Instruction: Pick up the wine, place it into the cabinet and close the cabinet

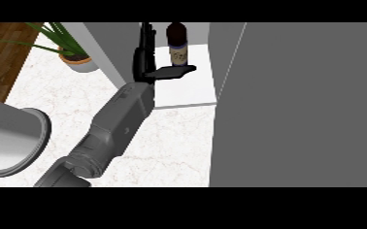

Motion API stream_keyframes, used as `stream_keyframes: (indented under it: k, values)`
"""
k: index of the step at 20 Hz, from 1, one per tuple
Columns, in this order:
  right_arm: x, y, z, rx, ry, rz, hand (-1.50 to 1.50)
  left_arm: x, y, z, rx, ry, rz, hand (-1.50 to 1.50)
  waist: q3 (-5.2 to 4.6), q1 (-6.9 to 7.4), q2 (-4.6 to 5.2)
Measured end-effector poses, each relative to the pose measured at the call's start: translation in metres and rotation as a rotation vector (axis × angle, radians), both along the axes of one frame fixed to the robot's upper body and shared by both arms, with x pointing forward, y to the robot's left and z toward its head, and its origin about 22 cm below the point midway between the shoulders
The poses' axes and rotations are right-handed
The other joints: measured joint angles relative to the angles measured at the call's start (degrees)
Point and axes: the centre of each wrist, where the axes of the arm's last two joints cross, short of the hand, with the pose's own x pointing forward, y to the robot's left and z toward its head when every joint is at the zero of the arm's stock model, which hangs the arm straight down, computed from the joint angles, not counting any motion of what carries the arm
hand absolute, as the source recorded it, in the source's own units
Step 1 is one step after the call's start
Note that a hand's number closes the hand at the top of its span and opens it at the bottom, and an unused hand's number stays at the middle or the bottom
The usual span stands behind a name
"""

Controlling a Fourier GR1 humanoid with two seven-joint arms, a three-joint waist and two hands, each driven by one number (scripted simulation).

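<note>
The dark wine bottle (177,42) with a pale label stands upright on the white floor of the cabinet (188,88), towards the back. My left hand (147,60) is inside the cabinet just left of the bottle. Its fingers point straight towards the back, and its thumb (174,71) sticks out to the right, in front of the bottle's base. The hand is open and nothing is curled round the bottle; whether the thumb touches it I cannot tell. The right hand does not show.
The open cabinet door (301,102) is a large grey panel filling the right side. A potted plant (77,60) stands left of the cabinet's grey side wall. A grey round vessel (18,138) sits at the left edge on the marble counter (172,140).
</note>
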Motion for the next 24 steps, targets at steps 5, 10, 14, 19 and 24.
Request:
stream_keyframes:
  k: [5,10,14,19,24]
  values:
    - [0.001,-0.001,-0.002,-0.005,-0.005,-0.014,-1.5,-0.012,0.001,-0.014,-0.015,0.017,-0.013,-1.5,0.0,0.76,-0.32]
    - [0.002,-0.005,0.0,-0.015,-0.009,-0.039,-1.5,-0.038,-0.009,-0.028,-0.027,0.044,-0.021,-1.5,-0.04,2.02,-0.52]
    - [0.002,-0.006,0.002,-0.014,-0.009,-0.052,-1.5,-0.07,-0.029,-0.036,-0.021,0.05,-0.031,-1.5,-0.03,3.04,-0.58]
    - [0.001,-0.012,0.002,-0.02,-0.009,-0.085,-1.5,-0.107,-0.049,-0.029,-0.024,0.033,-0.06,-1.5,-0.02,4.09,-0.57]
    - [0.001,-0.012,0.002,-0.018,-0.006,-0.087,-1.5,-0.146,-0.059,-0.018,-0.063,0.016,-0.087,-1.5,-0.03,4.6,-0.56]
